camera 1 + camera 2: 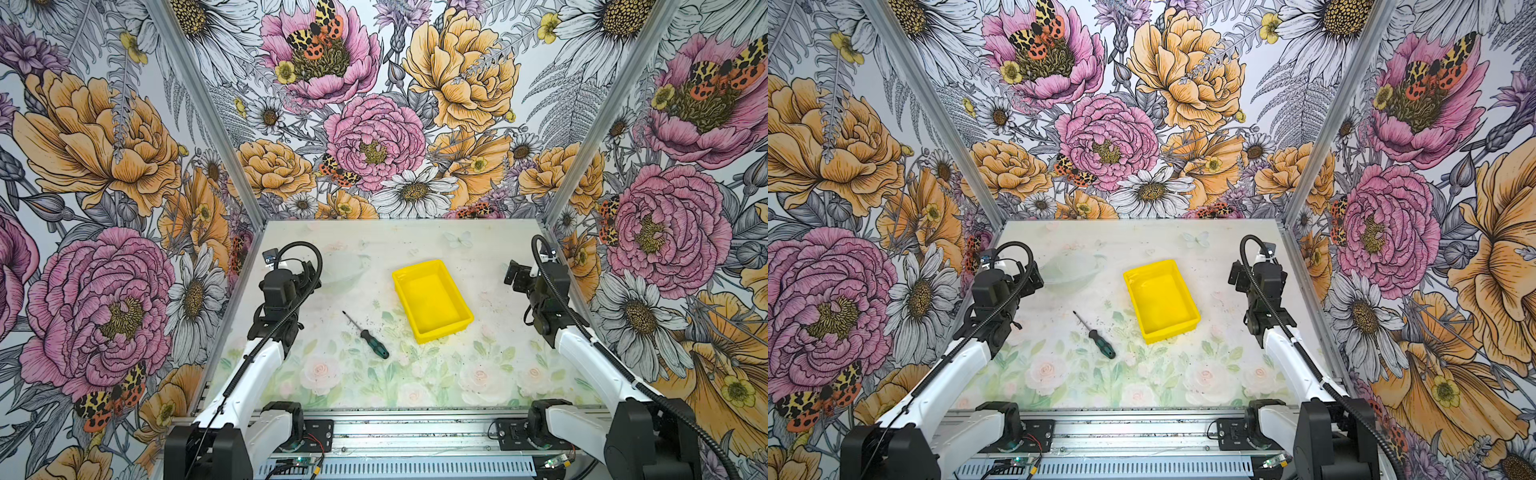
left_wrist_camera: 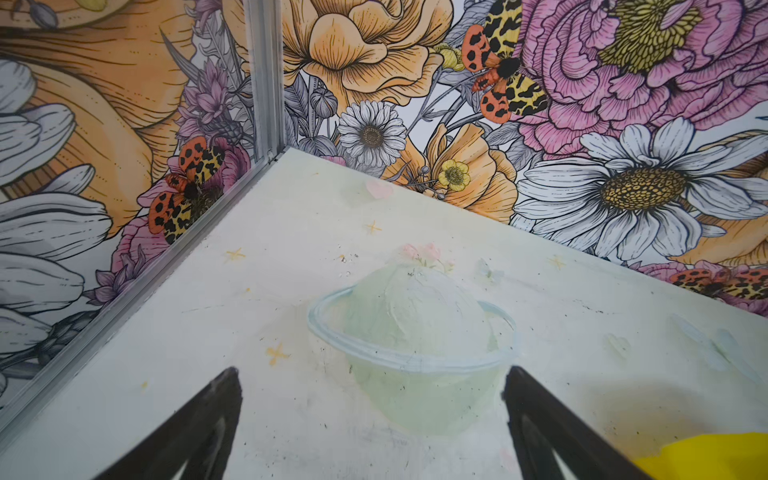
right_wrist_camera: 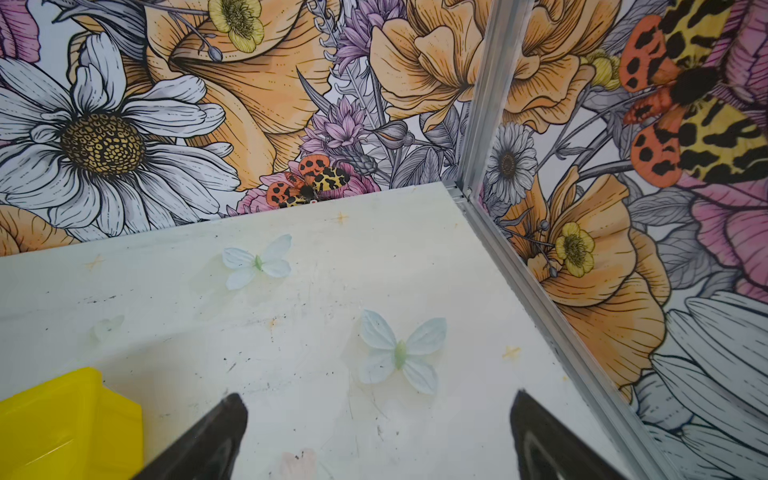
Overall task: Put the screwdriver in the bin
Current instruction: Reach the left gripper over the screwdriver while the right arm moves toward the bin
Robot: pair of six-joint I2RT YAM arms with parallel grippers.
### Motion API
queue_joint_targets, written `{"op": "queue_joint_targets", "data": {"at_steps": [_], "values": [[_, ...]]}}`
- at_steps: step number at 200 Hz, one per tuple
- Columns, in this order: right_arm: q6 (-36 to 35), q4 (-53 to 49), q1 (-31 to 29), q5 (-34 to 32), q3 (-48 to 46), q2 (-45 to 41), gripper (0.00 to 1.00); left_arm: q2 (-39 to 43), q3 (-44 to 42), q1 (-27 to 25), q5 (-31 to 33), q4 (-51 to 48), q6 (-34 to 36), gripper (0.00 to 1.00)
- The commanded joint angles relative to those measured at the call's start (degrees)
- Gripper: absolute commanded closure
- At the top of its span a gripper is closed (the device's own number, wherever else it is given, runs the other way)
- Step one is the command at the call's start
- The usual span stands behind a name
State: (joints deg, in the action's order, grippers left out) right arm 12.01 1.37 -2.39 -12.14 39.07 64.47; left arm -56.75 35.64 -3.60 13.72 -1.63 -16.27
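The screwdriver lies on the worktop just beside the yellow bin, which the left hand and right hand flank, both spread wide.

**Bright, even light; soft-focus wrist views**

From my station, both top views are brightly and evenly lit from overhead. The screwdriver and the yellow bin cast only faint, soft-edged shadows on the pale table. A weak sheen lies on the bin's floor. The wide lens splays the flowered walls outward toward the picture edges. In both wrist views the table is slightly soft, and the dark fingers at the frame edge are blurred.
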Motion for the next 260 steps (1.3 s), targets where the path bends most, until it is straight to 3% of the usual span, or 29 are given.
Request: {"op": "queue_joint_targets", "data": {"at_steps": [1, 39, 73, 110, 149, 214, 260], "values": [[2.6, -15.6, -1.9, 1.2, 4.6, -0.1, 0.01, 3.6, 2.4, -0.3, -0.1, -15.0, -7.9, 0.01], [4.2, -22.0, -7.2, 2.0, 7.0, -1.3, 0.01, 3.6, 7.4, -1.5, -8.3, -26.1, -10.2, 0.01], [6.8, -25.9, -10.4, -0.5, 7.4, -2.1, 0.0, 2.7, 8.3, -6.7, -13.2, -31.4, -18.3, 0.01], [8.9, -27.0, -12.7, -1.3, 7.2, -3.0, 0.01, -0.7, 10.8, -19.1, -9.2, -39.6, -26.4, 0.01], [9.2, -27.4, -13.2, -1.0, 7.7, -3.3, 0.01, -4.1, 10.2, -28.5, -5.0, -40.6, -35.3, 0.01], [9.0, -27.4, -13.8, 0.0, 6.9, -3.9, 0.01, -11.7, 12.3, -34.1, -3.7, -40.6, -43.5, 0.01], [2.0, -22.3, -15.6, 11.0, 2.8, -9.0, 0.0, -18.0, 14.6, -35.3, -4.4, -40.4, -46.6, 0.01]]}}
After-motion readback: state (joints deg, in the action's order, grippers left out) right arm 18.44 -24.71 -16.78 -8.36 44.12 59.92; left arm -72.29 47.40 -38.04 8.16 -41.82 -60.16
